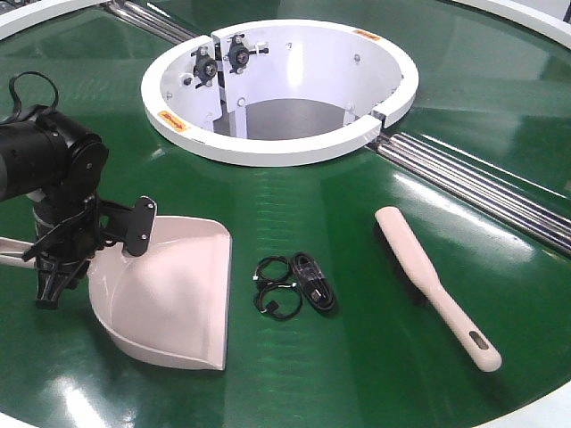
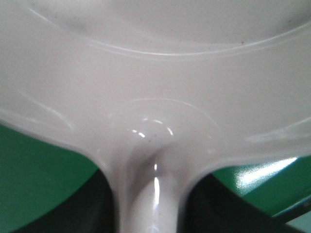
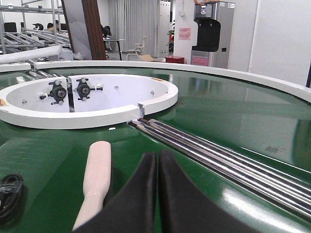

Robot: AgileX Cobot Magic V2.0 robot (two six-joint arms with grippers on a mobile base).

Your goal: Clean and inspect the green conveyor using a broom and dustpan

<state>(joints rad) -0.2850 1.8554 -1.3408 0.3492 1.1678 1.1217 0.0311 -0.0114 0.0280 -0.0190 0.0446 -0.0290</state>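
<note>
The pale pink dustpan lies on the green conveyor at the front left, mouth to the right. My left gripper is at its left end, shut on the thin handle. In the left wrist view that handle runs tightly between the two dark fingers of the left gripper. The pink broom lies loose at the front right, handle end toward the front. In the right wrist view my right gripper is shut on nothing, hovering just right of the broom. The right gripper is out of the front view.
A small bundle of black cables lies between dustpan and broom. The white round hub opens behind them. Silver rollers run in a seam from the hub toward the right, close to the broom's far end. A white outer rim borders the belt.
</note>
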